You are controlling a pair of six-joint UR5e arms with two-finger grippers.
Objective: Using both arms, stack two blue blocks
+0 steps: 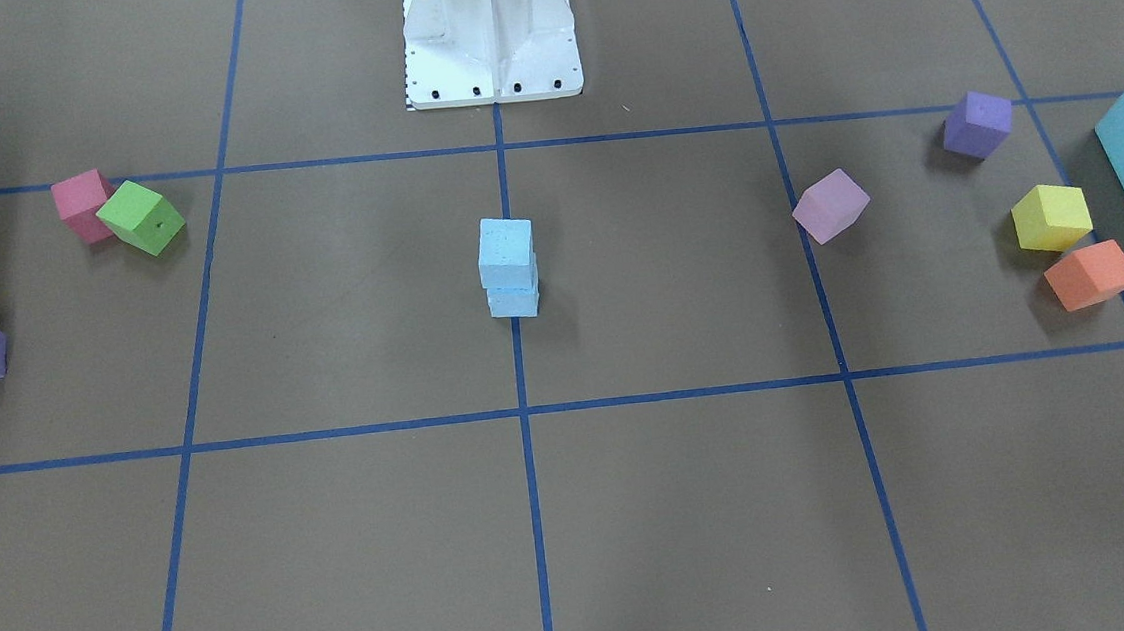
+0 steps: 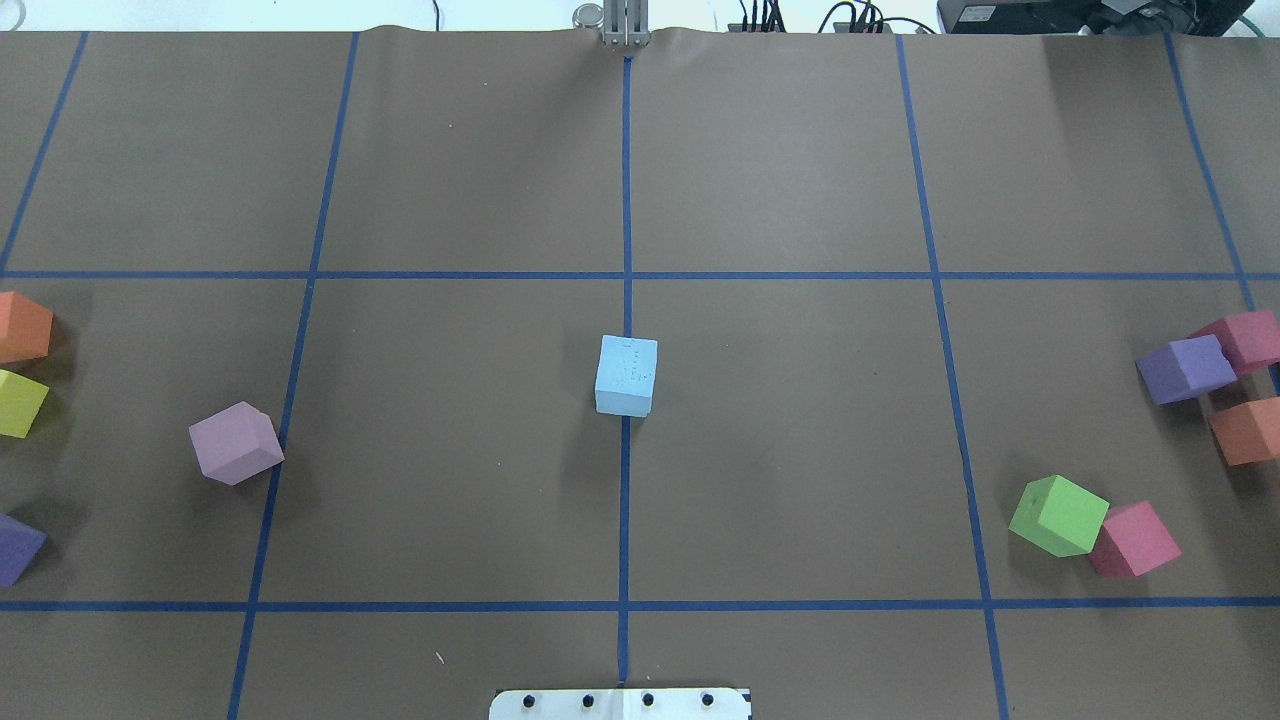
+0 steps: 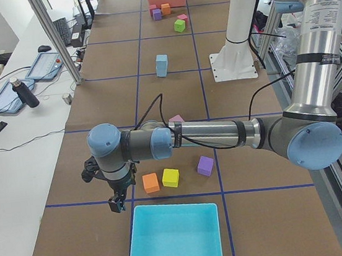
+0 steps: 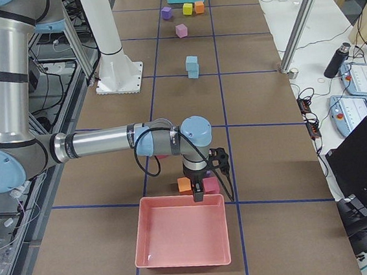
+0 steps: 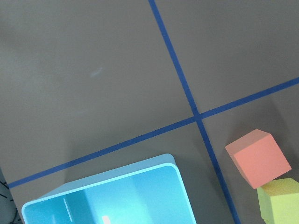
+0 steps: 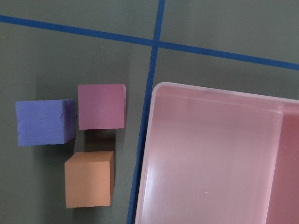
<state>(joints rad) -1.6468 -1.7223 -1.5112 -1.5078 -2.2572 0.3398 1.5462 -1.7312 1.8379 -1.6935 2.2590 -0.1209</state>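
Blue blocks (image 1: 507,260) sit stacked at the middle of the desk (image 1: 338,534), well apart from both claws. My left gripper (image 3: 114,204) hangs at the left edge by the teal bin (image 3: 175,237), right gripper (image 4: 198,197) at the right edge by the pink bin (image 4: 179,232); both are empty, though whether they are open or closed I cannot tell.

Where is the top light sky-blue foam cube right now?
In the front-facing view, the top sky-blue foam cube sits on the second blue cube, mid-table on the centre tape line, before the white pedestal base.
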